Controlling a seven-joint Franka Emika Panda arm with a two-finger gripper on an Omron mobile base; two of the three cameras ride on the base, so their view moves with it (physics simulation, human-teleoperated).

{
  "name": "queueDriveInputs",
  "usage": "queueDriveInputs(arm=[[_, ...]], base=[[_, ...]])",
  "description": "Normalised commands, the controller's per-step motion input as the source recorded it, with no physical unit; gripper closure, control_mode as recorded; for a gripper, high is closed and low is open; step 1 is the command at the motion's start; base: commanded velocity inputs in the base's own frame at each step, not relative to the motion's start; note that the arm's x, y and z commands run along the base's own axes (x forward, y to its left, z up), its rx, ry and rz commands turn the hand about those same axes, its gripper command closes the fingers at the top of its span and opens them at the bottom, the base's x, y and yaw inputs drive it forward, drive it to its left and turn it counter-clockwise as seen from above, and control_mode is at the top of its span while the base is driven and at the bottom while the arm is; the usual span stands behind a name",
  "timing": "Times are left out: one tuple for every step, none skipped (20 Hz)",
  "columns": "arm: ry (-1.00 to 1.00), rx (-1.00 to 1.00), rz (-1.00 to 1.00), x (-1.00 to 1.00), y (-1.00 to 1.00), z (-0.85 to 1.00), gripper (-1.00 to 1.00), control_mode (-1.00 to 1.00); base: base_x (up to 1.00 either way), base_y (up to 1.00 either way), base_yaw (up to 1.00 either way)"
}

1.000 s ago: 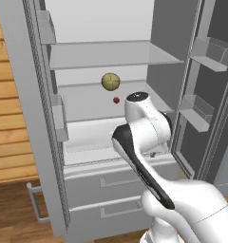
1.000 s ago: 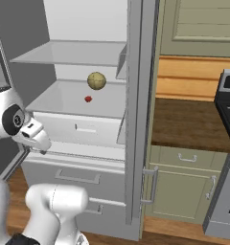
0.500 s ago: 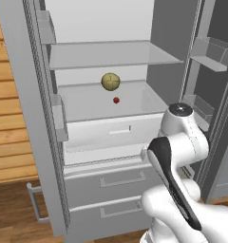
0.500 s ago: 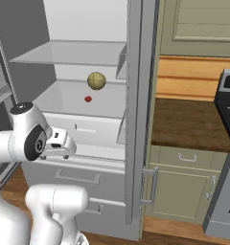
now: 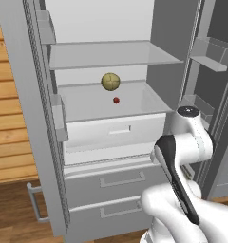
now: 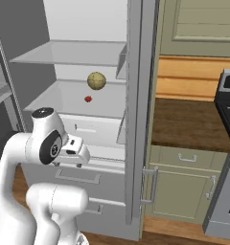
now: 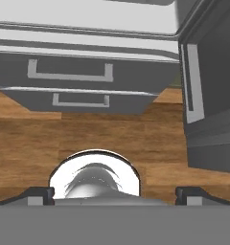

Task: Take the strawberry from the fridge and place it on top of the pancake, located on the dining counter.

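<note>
Fridge open; strawberry tiny, dark-red, on shelf; gripper wide.

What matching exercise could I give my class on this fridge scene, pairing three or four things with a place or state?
Column 1:
1. strawberry
2. yellow-green round fruit
3. fridge
4. hand

Column 2:
A. doors standing open
B. low, in front of the drawers
C. back of the middle shelf
D. small and red, nearer the shelf's front

Pairs: 1-D, 2-C, 3-A, 4-B
</note>
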Motion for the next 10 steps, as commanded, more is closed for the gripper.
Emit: queueDriveInputs(arm=[[0.0,0.0,-0.01,0.0,0.0,-0.29,-1.0,-1.0],[0.0,0.01,0.0,0.0,0.0,-0.21,-1.0,-1.0],[0.0,0.05,0.0,0.07,0.0,-0.25,-1.0,-1.0],[-0.07,0.05,0.0,0.0,0.04,-0.28,-1.0,-1.0],[-0.11,0.11,0.0,0.01,0.24,-0.28,-1.0,-1.0],[-0.07,0.11,0.0,0.02,0.2,-0.19,-1.0,-1.0],[-0.06,0.09,0.0,0.0,0.2,-0.11,-1.0,-1.0],[-0.03,0.06,0.0,0.0,0.14,-0.01,-1.0,-1.0],[-0.01,0.01,0.0,0.0,0.17,0.0,-1.0,-1.0],[0.0,0.03,0.0,0.0,0.14,-0.01,-1.0,-1.0]], base=[[0.0,0.0,0.0],[0.0,0.0,0.0],[0.0,0.0,0.0],[0.0,0.0,0.0],[0.0,0.0,0.0],[0.0,0.0,0.0],[0.0,0.0,0.0],[0.0,0.0,0.0],[0.0,0.0,0.0],[0.0,0.0,0.0]])
